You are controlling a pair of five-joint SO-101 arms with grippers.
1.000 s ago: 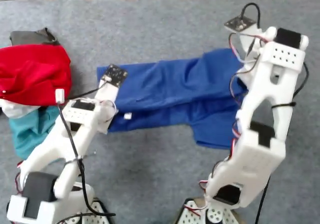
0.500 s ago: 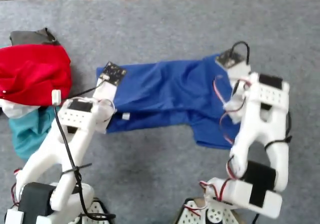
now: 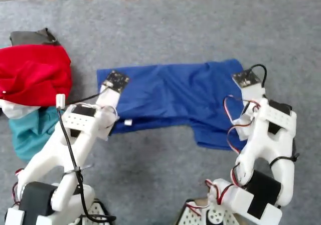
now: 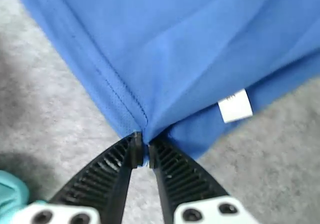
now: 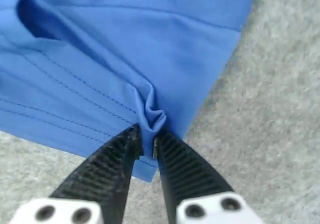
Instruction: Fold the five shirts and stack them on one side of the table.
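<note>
A blue shirt lies spread across the middle of the grey table, partly folded lengthwise. My left gripper is shut on the blue shirt at its hem corner, near a small white label. In the high view the left arm reaches that left end of the shirt. My right gripper is shut on a pinched fold of the blue shirt close to its edge. The right arm stands over the shirt's right end.
A pile of other shirts sits at the table's left side: a red one on top, a teal one below it, a dark grey one behind. Bare grey table lies beyond and in front of the blue shirt.
The right arm came down and toward the front at the shirt's right end, already shut on the cloth. The shirt now lies flatter and straighter. The left arm barely shifted.
</note>
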